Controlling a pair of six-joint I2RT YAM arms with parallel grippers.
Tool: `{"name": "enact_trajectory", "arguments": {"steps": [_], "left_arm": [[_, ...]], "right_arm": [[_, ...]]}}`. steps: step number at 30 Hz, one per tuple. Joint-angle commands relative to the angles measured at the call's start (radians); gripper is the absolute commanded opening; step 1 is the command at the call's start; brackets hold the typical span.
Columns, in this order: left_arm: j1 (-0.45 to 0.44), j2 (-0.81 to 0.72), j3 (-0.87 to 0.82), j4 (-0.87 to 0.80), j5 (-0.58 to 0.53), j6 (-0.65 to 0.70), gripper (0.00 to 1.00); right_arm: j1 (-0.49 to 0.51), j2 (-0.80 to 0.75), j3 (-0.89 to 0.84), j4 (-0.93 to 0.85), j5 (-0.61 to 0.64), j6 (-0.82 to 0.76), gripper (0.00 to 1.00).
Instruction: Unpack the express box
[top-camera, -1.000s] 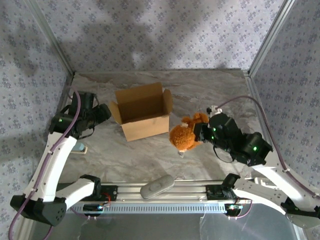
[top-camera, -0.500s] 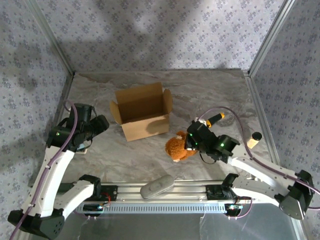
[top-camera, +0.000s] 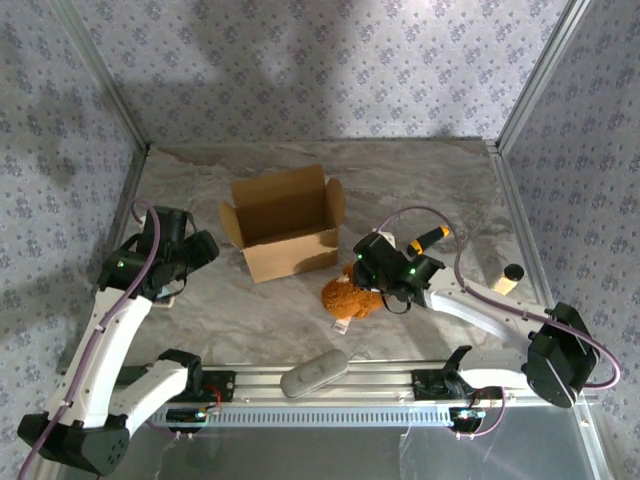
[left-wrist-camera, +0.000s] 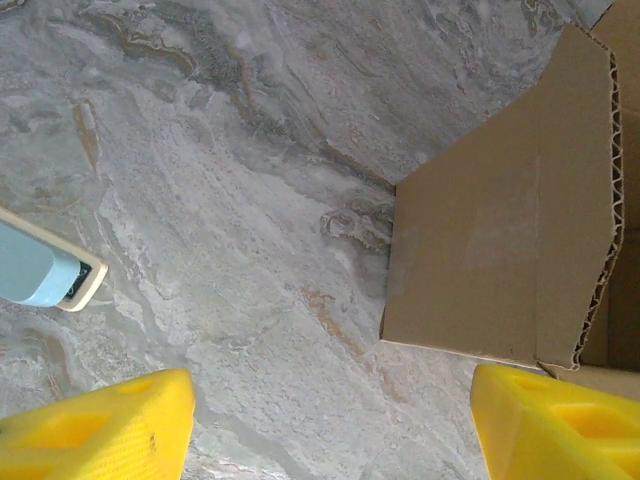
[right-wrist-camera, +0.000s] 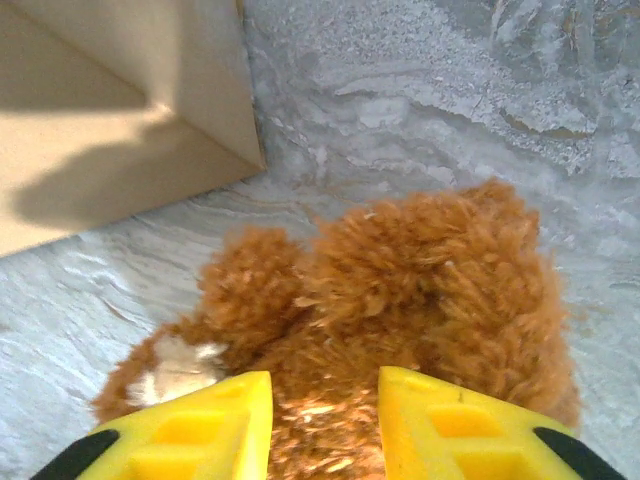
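We find the left gripper wide open and the right gripper jaws parted astride the plush toy, lowered tableward since; express box unmoved; tag unreadable.

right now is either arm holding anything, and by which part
The left fingers stand wide apart above the table, holding nothing. Fur of the plush toy lies between the right fingers; whether they grip it cannot be told.
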Motion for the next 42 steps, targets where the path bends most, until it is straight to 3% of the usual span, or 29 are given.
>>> {"name": "enact_trajectory", "arguments": {"steps": [1,5,9,10,12,13,14,22,29,34,42], "left_arm": [[0.007,-0.006,-0.018,0.011,-0.024,0.002,0.73],[0.006,-0.003,-0.022,0.017,-0.055,0.020,0.73],[0.008,0.007,-0.021,0.037,-0.121,0.050,0.73],[0.006,0.010,-0.022,0.042,-0.140,0.052,0.74],[0.008,0.017,-0.024,0.060,-0.183,0.060,0.82],[0.008,0.020,-0.026,0.071,-0.211,0.063,0.97],[0.011,0.026,-0.023,0.077,-0.233,0.065,1.00],[0.031,0.061,-0.063,0.270,-0.372,0.229,1.00],[0.061,-0.016,-0.285,0.634,-0.497,0.471,1.00],[0.123,-0.017,-0.446,0.892,-0.442,0.491,1.00],[0.175,0.169,-0.596,1.313,-0.344,0.563,1.00]], "right_arm": [[-0.009,-0.009,0.050,-0.020,0.027,-0.020,0.38],[-0.025,-0.052,0.093,-0.085,0.052,-0.054,0.52],[-0.073,-0.113,0.124,-0.162,0.113,-0.109,0.84],[-0.092,-0.123,0.127,-0.168,0.117,-0.128,0.99],[-0.144,-0.142,0.130,-0.181,0.122,-0.184,1.00],[-0.166,-0.152,0.128,-0.181,0.137,-0.214,1.00],[-0.183,-0.163,0.122,-0.175,0.150,-0.238,1.00],[-0.329,-0.246,-0.008,0.080,0.278,-0.499,1.00],[-0.573,-0.168,-0.194,0.364,0.143,-0.595,1.00],[-0.667,-0.090,-0.288,0.590,0.130,-0.617,1.00],[-0.718,0.031,-0.258,0.715,0.108,-0.721,1.00]]}}
